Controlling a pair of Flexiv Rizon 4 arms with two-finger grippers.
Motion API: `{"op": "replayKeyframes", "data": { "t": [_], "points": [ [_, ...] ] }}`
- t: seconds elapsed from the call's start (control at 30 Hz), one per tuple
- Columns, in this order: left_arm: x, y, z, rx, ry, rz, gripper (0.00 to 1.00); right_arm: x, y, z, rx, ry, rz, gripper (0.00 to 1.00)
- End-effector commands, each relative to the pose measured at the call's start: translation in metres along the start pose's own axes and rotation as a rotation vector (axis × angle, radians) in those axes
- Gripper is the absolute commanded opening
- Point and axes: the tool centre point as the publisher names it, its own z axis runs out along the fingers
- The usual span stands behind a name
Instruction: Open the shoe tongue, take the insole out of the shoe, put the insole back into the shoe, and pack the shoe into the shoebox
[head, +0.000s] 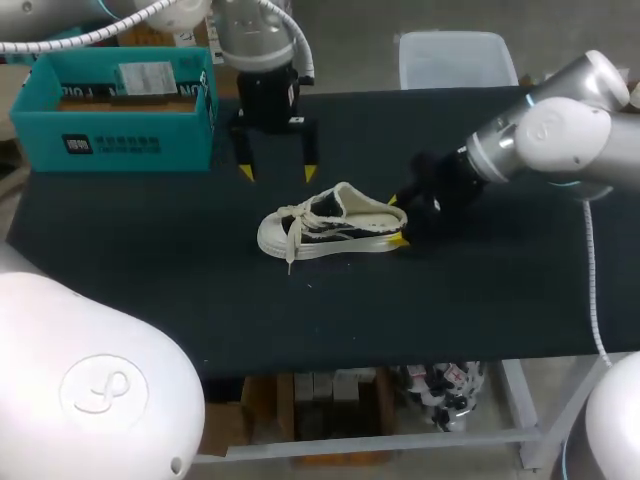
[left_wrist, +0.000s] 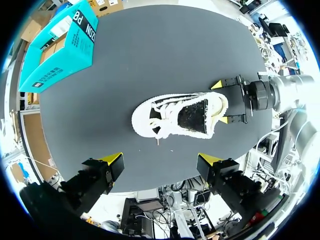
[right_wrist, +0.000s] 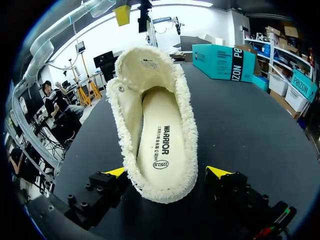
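"Where's the shoe (head: 330, 228)?"
"Middle of the table (head: 500, 300), well apart from every edge; shoebox (head: 110, 110) at the far-left corner."
"Grippers?"
"Left gripper (head: 278, 172) hangs wide open beside it; right gripper (head: 398, 220) straddles the heel, unclamped."

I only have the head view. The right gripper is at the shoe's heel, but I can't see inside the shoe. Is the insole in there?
Observer: Yes. The right wrist view looks in from the heel end, and the insole lies flat inside the shoe.
Operator: Good. Is the right gripper clamped on the heel?
Observer: No. In that view the heel sits between the spread fingers of the right gripper, and a strip of black table shows between the shoe and one of its fingers, so it is open.
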Motion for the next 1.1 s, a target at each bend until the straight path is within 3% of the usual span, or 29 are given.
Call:
{"op": "replayKeyframes", "data": {
  "t": [0.03,0.4,0.43,0.47,0.5,0.53,0.83,1.1],
  "points": [
    [0.004,-0.003,0.002,-0.008,-0.005,-0.001,1.00,-0.004,-0.001,0.003,-0.004,0.010,-0.001,1.00],
    [0.012,-0.005,0.004,-0.018,-0.010,0.007,1.00,0.000,-0.005,0.007,-0.026,0.013,0.006,1.00],
    [0.012,-0.006,0.004,-0.019,-0.010,0.006,1.00,0.001,-0.005,0.007,-0.027,0.013,0.005,0.85],
    [0.012,-0.006,0.004,-0.020,-0.010,0.005,1.00,0.001,-0.005,0.007,-0.028,0.013,0.005,0.44],
    [0.013,-0.007,0.004,-0.021,-0.010,0.005,1.00,0.001,-0.005,0.007,-0.029,0.013,0.005,0.15],
    [0.013,-0.007,0.004,-0.022,-0.009,0.004,1.00,0.001,-0.005,0.008,-0.030,0.013,0.005,0.00],
    [0.026,-0.007,0.002,-0.023,-0.015,-0.039,1.00,0.005,-0.002,0.009,-0.026,-0.005,0.007,0.00],
    [0.054,-0.005,0.004,0.000,-0.119,-0.075,1.00,0.010,-0.002,0.009,-0.025,-0.027,0.022,0.00]
  ]
}}
